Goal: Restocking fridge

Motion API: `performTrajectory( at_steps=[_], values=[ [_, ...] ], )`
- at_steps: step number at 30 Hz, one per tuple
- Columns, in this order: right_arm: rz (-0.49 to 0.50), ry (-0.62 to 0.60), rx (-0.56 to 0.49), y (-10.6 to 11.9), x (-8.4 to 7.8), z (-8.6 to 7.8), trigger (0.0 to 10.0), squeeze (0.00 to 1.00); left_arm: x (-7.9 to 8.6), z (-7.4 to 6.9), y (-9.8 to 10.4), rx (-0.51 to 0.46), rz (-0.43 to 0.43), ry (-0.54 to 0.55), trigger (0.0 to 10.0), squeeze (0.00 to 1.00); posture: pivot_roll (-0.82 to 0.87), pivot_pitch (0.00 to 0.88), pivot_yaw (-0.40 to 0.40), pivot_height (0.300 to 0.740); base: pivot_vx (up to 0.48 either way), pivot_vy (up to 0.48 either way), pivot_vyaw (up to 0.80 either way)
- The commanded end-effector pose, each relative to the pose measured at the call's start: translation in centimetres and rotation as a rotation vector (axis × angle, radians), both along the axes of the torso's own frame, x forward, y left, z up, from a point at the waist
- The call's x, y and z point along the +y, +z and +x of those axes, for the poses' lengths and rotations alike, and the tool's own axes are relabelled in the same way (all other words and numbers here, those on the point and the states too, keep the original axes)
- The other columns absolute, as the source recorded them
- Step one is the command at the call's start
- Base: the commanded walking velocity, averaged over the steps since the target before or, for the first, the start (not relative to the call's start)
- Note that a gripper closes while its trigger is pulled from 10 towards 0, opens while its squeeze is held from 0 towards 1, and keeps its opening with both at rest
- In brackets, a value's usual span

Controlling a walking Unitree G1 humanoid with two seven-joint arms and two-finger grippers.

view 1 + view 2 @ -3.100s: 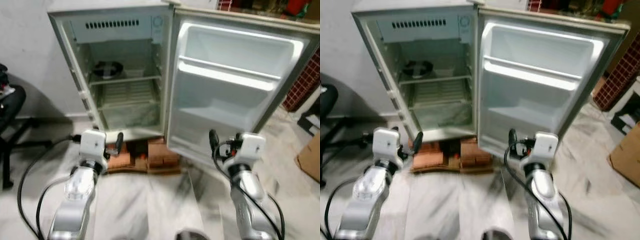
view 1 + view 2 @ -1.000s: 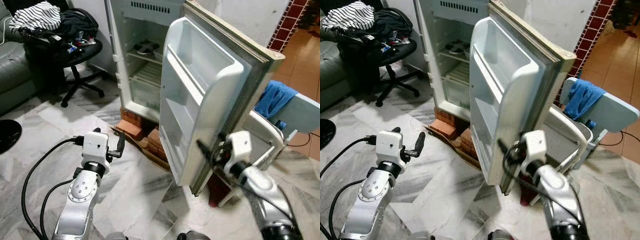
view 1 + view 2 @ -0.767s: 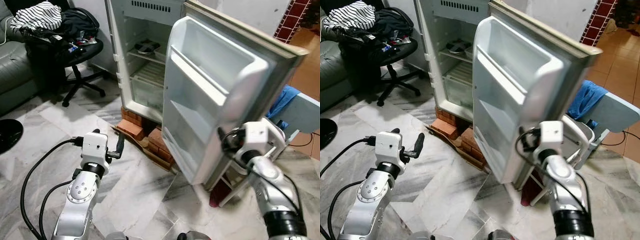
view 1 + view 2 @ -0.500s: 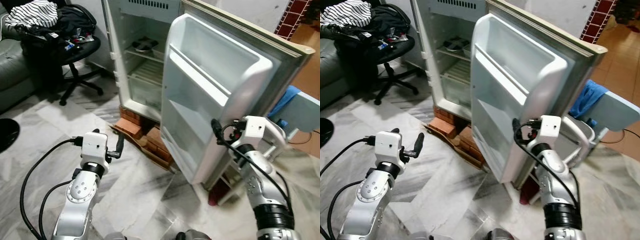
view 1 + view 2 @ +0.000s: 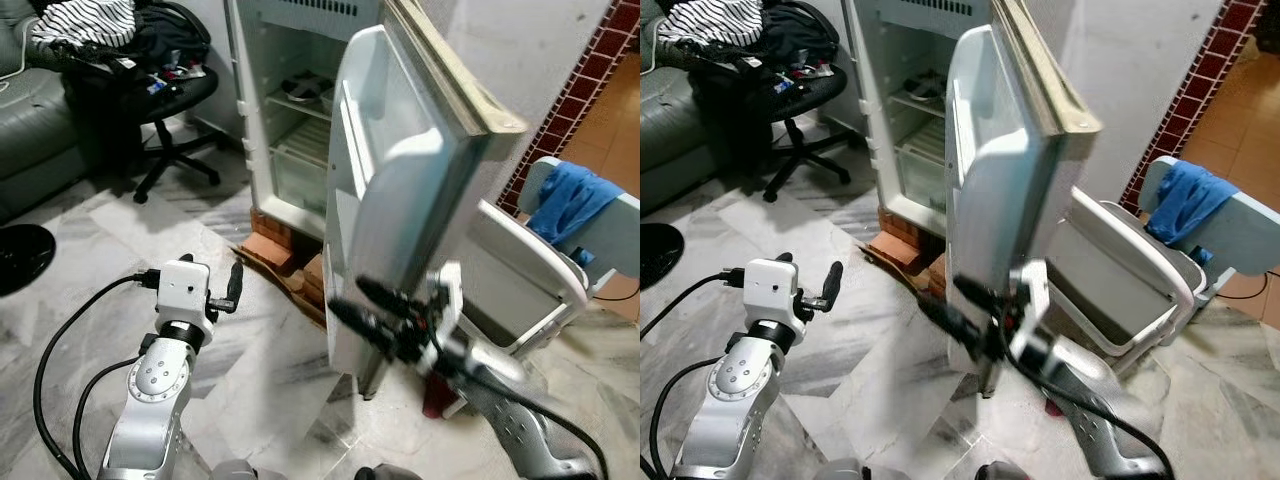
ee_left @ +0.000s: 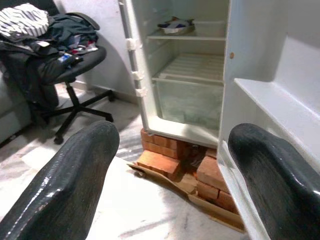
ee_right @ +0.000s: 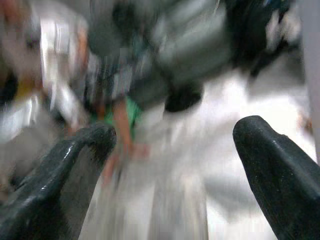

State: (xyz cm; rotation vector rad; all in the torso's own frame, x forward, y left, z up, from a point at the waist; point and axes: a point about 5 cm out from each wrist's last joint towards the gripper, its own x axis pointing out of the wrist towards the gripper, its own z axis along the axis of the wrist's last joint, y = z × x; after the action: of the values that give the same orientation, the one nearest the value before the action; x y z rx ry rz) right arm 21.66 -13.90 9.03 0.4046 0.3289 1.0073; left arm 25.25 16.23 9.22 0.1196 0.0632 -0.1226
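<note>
The small white fridge (image 5: 290, 120) stands open on bricks (image 5: 272, 233), its door (image 5: 395, 190) turned almost edge-on to me. A dark bowl (image 6: 172, 25) sits on the top shelf, above a clear drawer (image 6: 190, 102). My right gripper (image 5: 352, 304) is open, pointing left at the door's lower inner side; whether it touches the door is unclear. Its wrist view is blurred, with both fingers (image 7: 75, 160) spread. My left gripper (image 5: 235, 286) is open and empty, held low over the floor left of the door, facing the fridge (image 6: 190, 65).
An office chair (image 5: 160, 90) piled with clothes stands left of the fridge, beside a grey sofa (image 5: 30, 150). A white folding chair (image 5: 520, 270) with a blue cloth (image 5: 575, 195) is right of the door. The marble floor (image 5: 260, 380) lies open in front.
The view has shifted. The door now shows far more edge-on than half a second ago. My right gripper has swung left, from beside the door's outer edge to its lower inner side.
</note>
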Motion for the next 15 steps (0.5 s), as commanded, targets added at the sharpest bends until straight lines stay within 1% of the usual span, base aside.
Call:
performTrajectory(
  at_steps=[1, 2, 3, 4, 6, 7, 8, 9, 10, 11, 12, 13, 14, 15],
  values=[
    [-0.056, 0.142, 0.015, -0.4, -0.5, -1.7, 10.0, 0.00, -0.2, 0.0, 0.2, -0.003, 0.007, -0.009, 10.0, 0.00, 0.07, 0.044, 0.010, 0.740, 0.000, 0.000, 0.00],
    [-0.056, 0.142, 0.015, -0.4, -0.5, -1.7, 10.0, 0.00, -0.2, 0.0, 0.2, -0.003, 0.007, -0.009, 10.0, 0.00, 0.07, 0.044, 0.010, 0.740, 0.000, 0.000, 0.00],
    [-0.099, 0.182, 0.043, -0.9, -1.4, -2.5, 10.0, 0.00, -0.2, 0.0, 0.2, -0.002, 0.008, -0.012, 10.0, 0.00, 0.07, 0.044, 0.011, 0.740, 0.000, 0.000, 0.00],
    [-0.138, 0.201, 0.046, -1.2, -1.9, -2.8, 10.0, 0.00, -0.2, 0.0, 0.2, -0.001, 0.008, -0.014, 10.0, 0.00, 0.07, 0.045, 0.011, 0.740, 0.000, 0.000, 0.00],
    [-0.226, 0.210, 0.056, -2.0, -3.2, -2.9, 10.0, 0.00, -0.3, 0.1, 0.2, 0.001, 0.008, -0.016, 10.0, 0.00, 0.06, 0.043, 0.011, 0.740, 0.000, 0.000, 0.00],
    [-0.364, 0.154, 0.045, -3.1, -4.6, -2.0, 10.0, 0.00, -0.3, 0.1, 0.2, 0.003, 0.009, -0.019, 10.0, 0.00, 0.06, 0.043, 0.012, 0.740, 0.000, 0.000, 0.00],
    [-0.424, 0.105, 0.031, -3.4, -5.2, -1.3, 10.0, 0.00, -0.4, 0.1, 0.2, 0.004, 0.008, -0.020, 10.0, 0.00, 0.06, 0.042, 0.013, 0.740, 0.000, 0.000, 0.00],
    [-0.488, 0.021, 0.009, -3.6, -5.9, 0.0, 10.0, 0.00, -0.4, 0.1, 0.1, 0.008, 0.009, -0.023, 10.0, 0.00, 0.06, 0.043, 0.013, 0.740, 0.000, 0.000, 0.00],
    [-0.523, -0.031, -0.004, -3.7, -6.3, 0.8, 10.0, 0.00, -0.5, 0.1, 0.1, 0.010, 0.009, -0.025, 10.0, 0.00, 0.06, 0.043, 0.013, 0.740, 0.000, 0.000, 0.00],
    [-0.558, -0.111, -0.029, -3.5, -6.7, 2.0, 10.0, 0.00, -0.5, 0.0, -0.1, 0.021, 0.007, -0.026, 10.0, 0.00, 0.06, 0.043, 0.015, 0.740, 0.000, 0.000, 0.00],
    [-0.563, -0.185, -0.060, -3.1, -7.0, 3.0, 10.0, 0.00, -0.5, -0.3, -0.5, 0.041, 0.005, -0.022, 10.0, 0.00, 0.07, 0.044, 0.015, 0.740, 0.000, 0.000, 0.00],
    [-0.562, -0.222, -0.072, -2.9, -7.0, 3.5, 10.0, 0.00, -0.5, -0.5, -0.7, 0.052, 0.004, -0.020, 10.0, 0.00, 0.07, 0.045, 0.015, 0.740, 0.000, 0.000, 0.00],
    [-0.562, -0.222, -0.072, -2.9, -7.0, 3.5, 10.0, 0.00, -0.5, -0.5, -0.7, 0.052, 0.004, -0.020, 10.0, 0.00, 0.07, 0.045, 0.015, 0.740, 0.000, 0.000, 0.00],
    [-0.564, -0.290, -0.098, -2.6, -7.0, 4.4, 10.0, 0.00, -0.2, -1.0, -1.5, 0.097, -0.017, -0.005, 10.0, 0.00, 0.07, 0.047, 0.014, 0.740, 0.000, 0.000, 0.00]
  ],
)
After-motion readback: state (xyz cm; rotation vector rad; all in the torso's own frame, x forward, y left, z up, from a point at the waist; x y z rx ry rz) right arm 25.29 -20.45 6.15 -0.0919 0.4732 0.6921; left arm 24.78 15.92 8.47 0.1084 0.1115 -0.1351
